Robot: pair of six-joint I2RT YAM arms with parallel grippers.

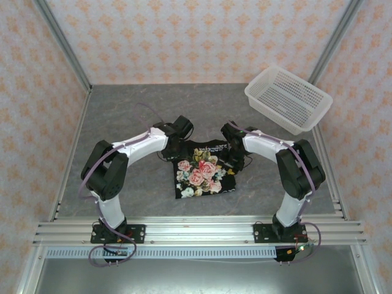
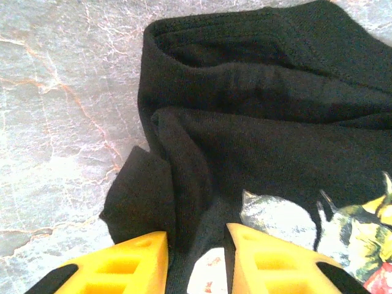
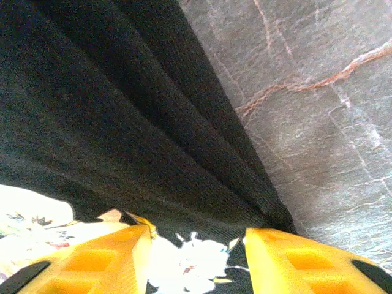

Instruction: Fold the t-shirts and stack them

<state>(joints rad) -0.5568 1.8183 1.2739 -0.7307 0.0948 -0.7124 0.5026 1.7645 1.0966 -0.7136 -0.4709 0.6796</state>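
Folded t-shirt on table, white basket behind

**No legible writing anywhere**

We are finding no text, label, brand, number or sign that we can read. In the overhead view the t-shirt is carrying a thin pale line just above its rose print, near the collar; it may be lettering, but it is showing too small and blurred for us to make out a single character. In both wrist views we are seeing only the flower print and plain black fabric, with no writing on them.
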